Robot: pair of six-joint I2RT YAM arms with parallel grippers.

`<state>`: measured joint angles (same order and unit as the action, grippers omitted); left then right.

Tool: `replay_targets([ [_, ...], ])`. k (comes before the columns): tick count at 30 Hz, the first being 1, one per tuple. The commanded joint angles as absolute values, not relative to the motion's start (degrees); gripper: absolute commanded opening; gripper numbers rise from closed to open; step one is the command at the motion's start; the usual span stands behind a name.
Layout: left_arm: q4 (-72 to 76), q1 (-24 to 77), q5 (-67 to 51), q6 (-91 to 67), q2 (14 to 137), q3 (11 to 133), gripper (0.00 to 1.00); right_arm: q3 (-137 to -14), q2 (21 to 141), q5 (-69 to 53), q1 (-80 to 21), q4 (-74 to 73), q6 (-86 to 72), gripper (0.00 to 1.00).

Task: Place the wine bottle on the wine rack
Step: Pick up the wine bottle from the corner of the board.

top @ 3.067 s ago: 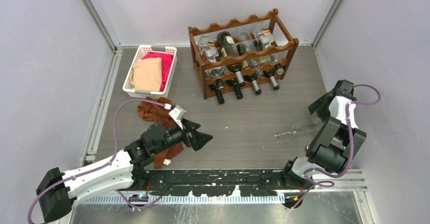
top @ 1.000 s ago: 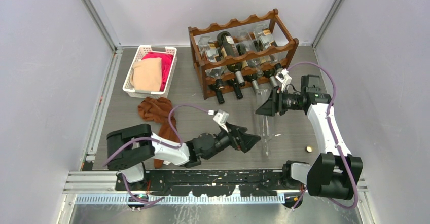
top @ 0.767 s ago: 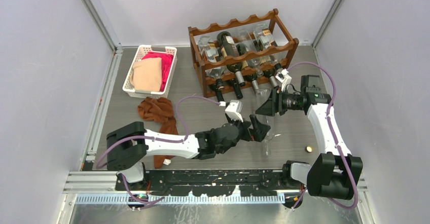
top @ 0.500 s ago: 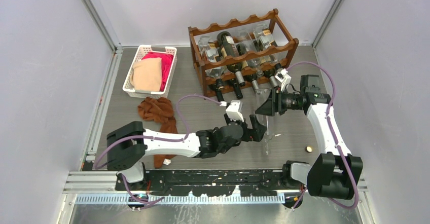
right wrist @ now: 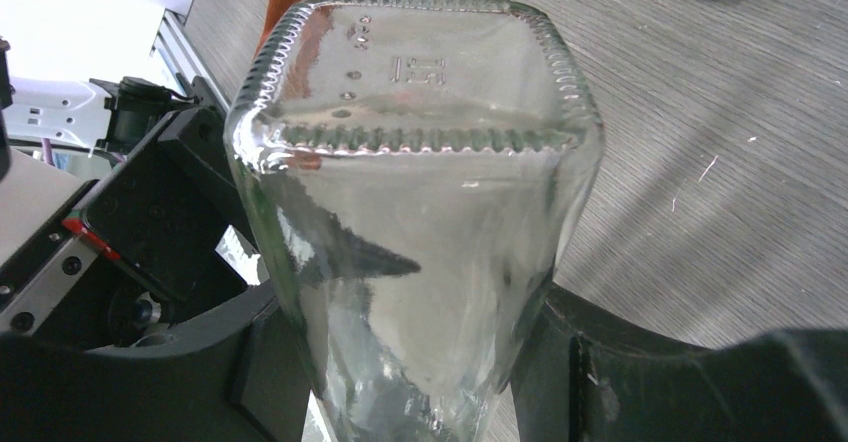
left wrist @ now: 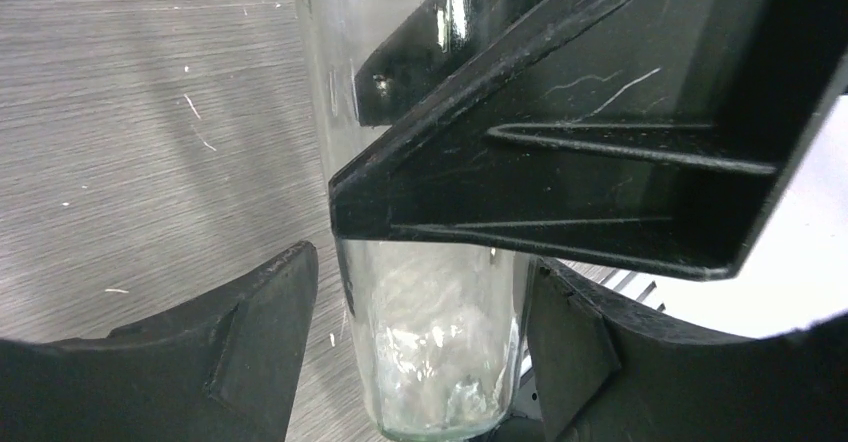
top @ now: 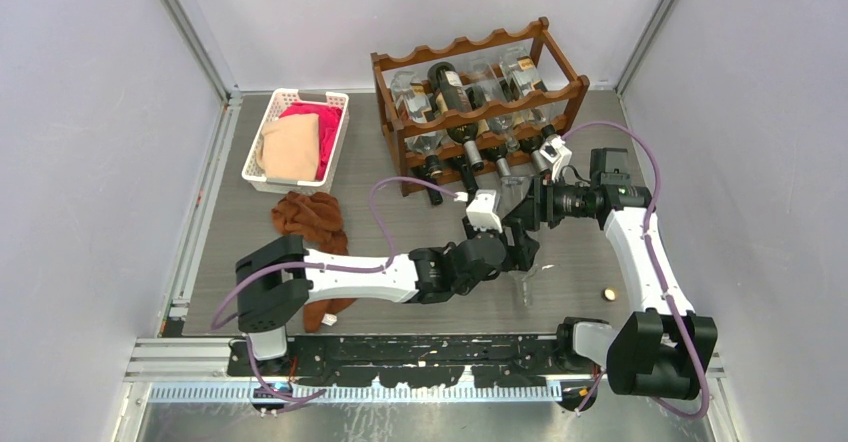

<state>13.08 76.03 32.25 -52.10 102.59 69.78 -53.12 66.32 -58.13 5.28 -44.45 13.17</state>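
— Where is the wine bottle (top: 526,280) now?
— In my right gripper (top: 523,211); its fingers are closed on the clear glass body; the bottle is just in front of the wine rack (top: 460,45), not on it.
— And your left gripper (left wrist: 420,362)?
— Its fingers stand on both sides of the same bottle; on one side I see a thin gap, so no grip; I judge this is a handover.
— What does the next move need?
— The left must close firmly before the right lets go; then comes the carry to a cradle.
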Motion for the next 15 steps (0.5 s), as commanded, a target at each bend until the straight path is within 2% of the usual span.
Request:
replay_targets([
  [1,13.6,75.1,33.9,-50.9,104.4,72.8,0.67,-55.5,64.0,-60.4,4.7,-42.8,12.4,0.04],
  [3,16.7,74.4,32.4,-49.7,104.8,72.1,0.40,-55.7,63.9,-60.5,4.7,-43.5,12.8,0.14],
  [5,20.1,73.4,29.9,-48.7,104.8,70.8,0.07,-55.8,63.7,-60.7,4.7,-44.1,13.4,0.26],
  [6,22.1,72.9,28.7,-48.2,104.5,69.7,0.01,-55.8,63.7,-60.7,4.7,-44.4,13.7,0.34],
  [13,43.1,72.3,25.0,-42.6,98.2,55.5,0.00,-57.5,63.3,-62.9,4.7,-49.4,18.7,0.87],
  [14,45.6,72.2,24.7,-42.2,97.2,53.2,0.00,-58.0,63.4,-63.2,4.7,-50.7,20.1,0.98],
  [15,48.0,72.2,24.0,-41.7,96.1,51.3,0.00,-58.3,63.5,-63.5,4.7,-51.3,20.6,1.00],
])
